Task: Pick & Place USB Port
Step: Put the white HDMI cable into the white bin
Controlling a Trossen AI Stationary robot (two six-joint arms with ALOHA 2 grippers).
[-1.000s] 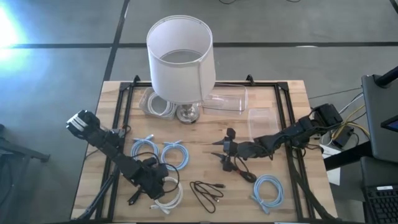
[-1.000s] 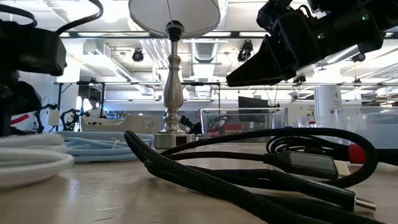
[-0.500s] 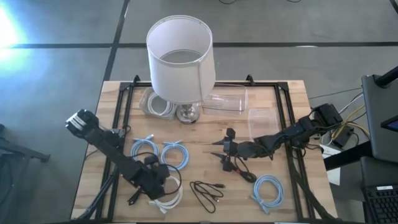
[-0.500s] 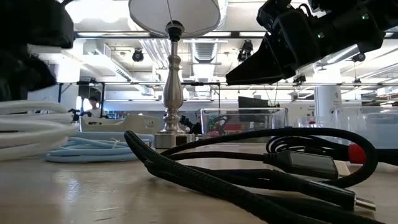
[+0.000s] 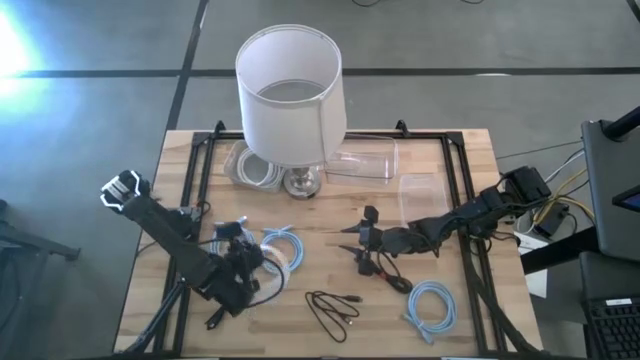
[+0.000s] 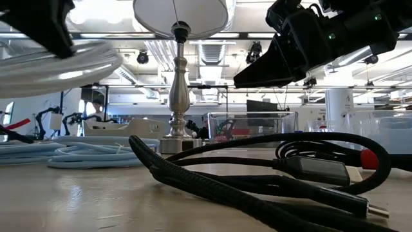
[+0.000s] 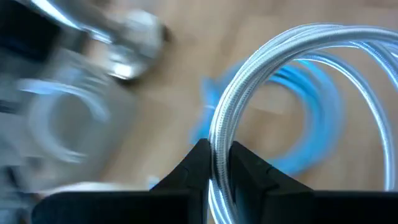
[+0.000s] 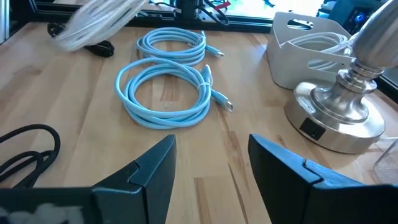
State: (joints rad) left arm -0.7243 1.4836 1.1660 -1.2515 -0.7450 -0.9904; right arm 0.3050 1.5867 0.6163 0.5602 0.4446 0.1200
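The white cable [image 7: 261,81] runs off the left wrist view at three o'clock; the lamp base [image 7: 127,46] and container [image 7: 56,118] behind are blurred.

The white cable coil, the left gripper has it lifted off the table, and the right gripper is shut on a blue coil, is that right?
Not quite. The left gripper does hold the white cable coil lifted, as the low view shows, but the right wrist view shows the right gripper open and empty, apart from the blue coils.
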